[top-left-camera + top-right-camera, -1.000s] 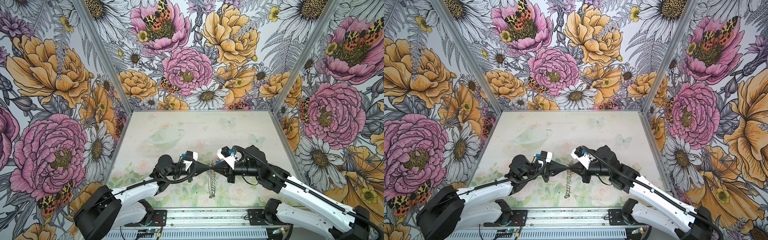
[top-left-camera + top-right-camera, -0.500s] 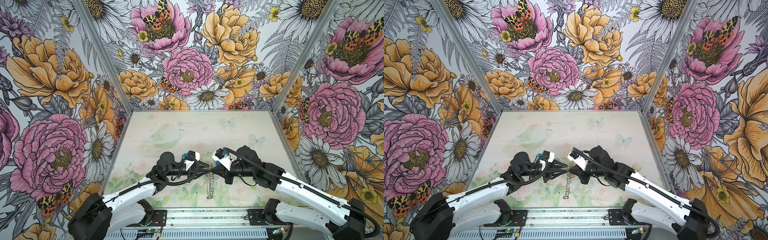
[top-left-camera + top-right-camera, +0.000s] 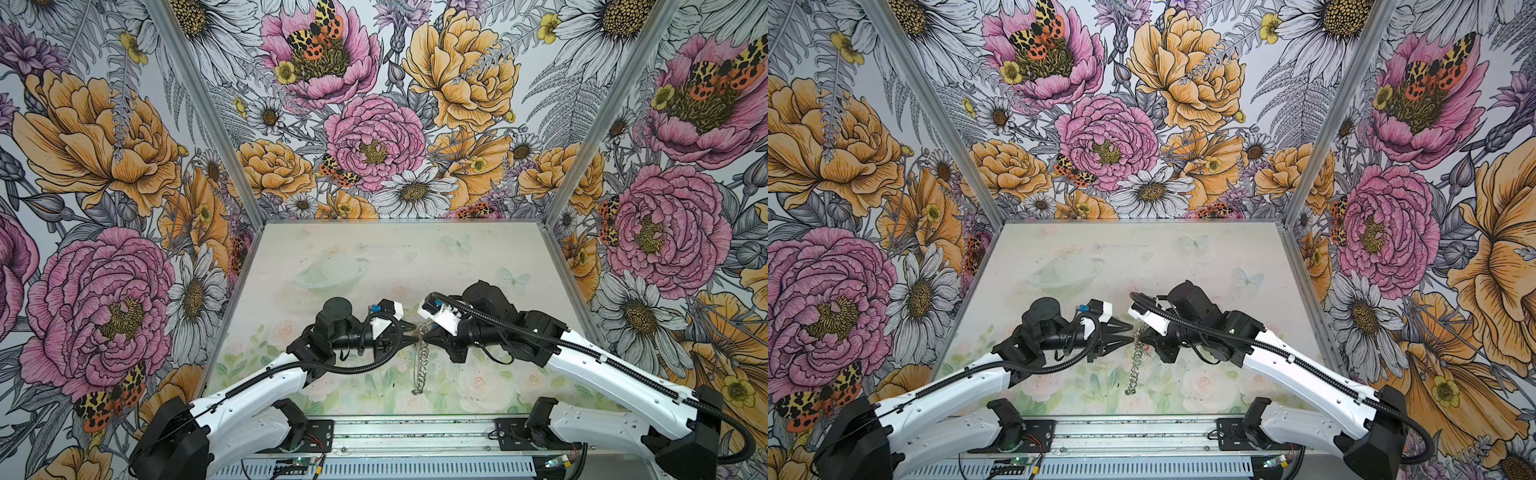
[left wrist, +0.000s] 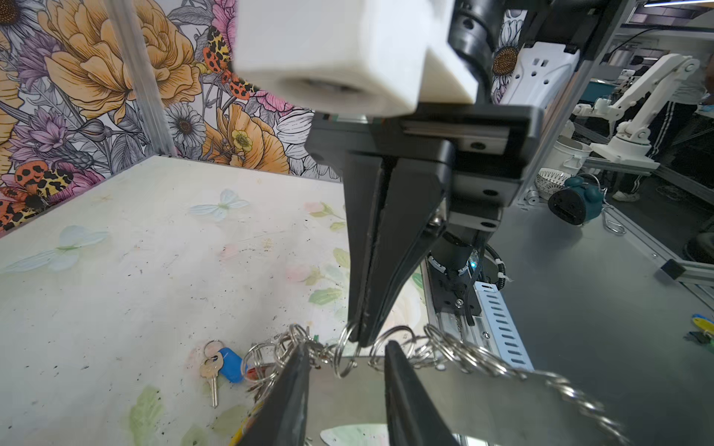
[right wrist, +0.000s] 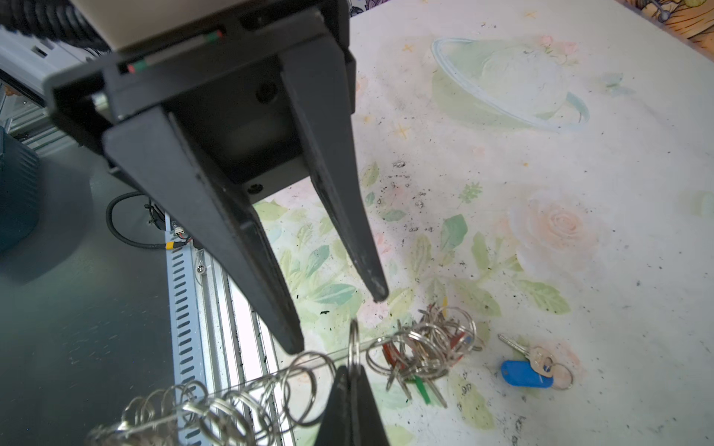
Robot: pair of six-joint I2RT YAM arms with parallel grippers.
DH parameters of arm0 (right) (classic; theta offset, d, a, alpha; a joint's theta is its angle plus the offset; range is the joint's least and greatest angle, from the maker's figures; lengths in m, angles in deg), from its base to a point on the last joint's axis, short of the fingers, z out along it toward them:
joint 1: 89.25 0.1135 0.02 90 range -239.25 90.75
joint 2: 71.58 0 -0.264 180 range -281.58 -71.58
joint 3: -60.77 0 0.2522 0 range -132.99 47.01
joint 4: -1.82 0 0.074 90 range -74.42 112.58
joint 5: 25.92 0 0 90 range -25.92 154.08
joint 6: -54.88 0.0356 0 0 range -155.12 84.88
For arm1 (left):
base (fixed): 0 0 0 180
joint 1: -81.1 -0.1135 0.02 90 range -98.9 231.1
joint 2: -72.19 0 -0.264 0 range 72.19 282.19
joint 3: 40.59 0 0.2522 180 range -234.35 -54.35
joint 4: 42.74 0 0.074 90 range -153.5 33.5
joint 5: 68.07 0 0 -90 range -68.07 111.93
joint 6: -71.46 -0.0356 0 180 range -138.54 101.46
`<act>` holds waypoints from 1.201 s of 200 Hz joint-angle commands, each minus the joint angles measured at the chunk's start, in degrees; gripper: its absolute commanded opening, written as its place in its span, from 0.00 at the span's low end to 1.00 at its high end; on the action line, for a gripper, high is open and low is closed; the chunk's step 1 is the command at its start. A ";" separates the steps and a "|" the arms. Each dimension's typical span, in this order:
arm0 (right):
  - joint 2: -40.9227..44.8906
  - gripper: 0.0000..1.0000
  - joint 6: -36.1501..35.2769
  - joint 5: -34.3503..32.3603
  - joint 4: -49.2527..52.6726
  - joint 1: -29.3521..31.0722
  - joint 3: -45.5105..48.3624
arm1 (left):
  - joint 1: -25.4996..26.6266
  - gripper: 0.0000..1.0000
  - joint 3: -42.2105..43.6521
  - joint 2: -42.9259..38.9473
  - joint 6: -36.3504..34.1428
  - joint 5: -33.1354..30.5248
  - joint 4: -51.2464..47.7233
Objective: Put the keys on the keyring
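I've got the right claw [image 4: 361, 336] clenched on one loop of the keyring [image 3: 420, 365], the hoop between both claws. The left claw [image 5: 337, 322], shut a second ago, now stands released beside the rim. The keys [image 5: 425, 347] bunch just past the right tips.

Floral-papered walls [image 3: 374, 124] enclose pale flower-print table [image 3: 478, 266] on three sides. Metal posts [image 3: 208, 112] at its far corners, slotted rail [image 3: 415, 436] along its near edge. Light even.

Arms [image 3: 257, 384]: white shells, black joints
Cables [image 3: 353, 368]: black ribbed hoses
Left gripper [image 5: 337, 323]: black tapered fingers
Wrist mounts [image 3: 446, 320]: white blocks
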 commanded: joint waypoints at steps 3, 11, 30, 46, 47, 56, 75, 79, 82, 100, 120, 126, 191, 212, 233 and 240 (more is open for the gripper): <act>-0.21 0.00 -2.50 2.01 -0.14 0.69 -3.02 | 0.44 0.31 -1.56 0.59 -1.57 -0.34 -2.27; -0.29 0.00 -2.74 2.10 -0.14 0.74 -3.16 | 0.56 0.29 -1.90 0.83 -2.14 -0.20 -3.19; -0.23 0.00 -3.29 2.69 -0.14 0.85 -3.30 | 0.92 0.27 -2.49 1.54 -2.92 0.36 -4.35; -0.17 0.00 -3.64 3.42 -0.13 0.87 -3.43 | 1.09 0.27 -2.80 1.94 -3.11 1.56 -4.35; -0.15 0.00 -3.69 3.44 -0.14 0.86 -3.44 | 1.09 0.27 -2.83 1.98 -3.19 1.65 -4.35; -0.04 0.00 -3.83 3.79 -0.14 0.88 -3.45 | 1.20 0.27 -2.93 2.16 -3.24 2.10 -4.33; 0.14 0.00 -4.04 3.88 -0.23 0.84 -3.54 | 1.20 0.26 -3.20 2.70 -3.28 3.39 -4.45; 0.14 0.00 -4.09 3.99 -0.23 0.89 -3.54 | 1.21 0.24 -3.20 2.73 -3.29 3.55 -4.44; 0.06 0.00 -4.12 4.08 -0.23 0.85 -3.66 | 1.21 0.23 -3.28 2.80 -3.30 3.62 -4.45; -0.29 0.00 -4.13 4.22 -0.23 0.97 -3.80 | 1.46 0.18 -3.42 2.96 -3.27 3.90 -4.44; -0.47 0.00 -4.09 2.95 -0.31 0.98 -3.71 | 1.56 0.09 -3.80 3.10 -3.28 4.15 -4.44; -0.39 0.00 -4.05 2.41 -0.31 0.91 -3.71 | 1.62 0.07 -3.88 3.25 -3.27 4.04 -4.49; 4.75 0.09 -0.28 -0.35 -4.96 -1.01 0.41 | 2.22 0.00 -1.01 2.92 0.57 1.31 3.89; 8.64 0.16 2.68 0.53 -9.57 -2.77 4.17 | 2.23 0.00 0.72 2.68 2.55 0.75 8.92; 11.97 0.17 5.30 1.05 -14.11 -3.87 8.11 | 2.24 0.00 1.58 2.95 3.71 0.83 12.06; 12.57 0.17 5.88 1.31 -15.22 -3.82 8.94 | 2.32 0.00 1.91 2.94 3.96 0.68 13.04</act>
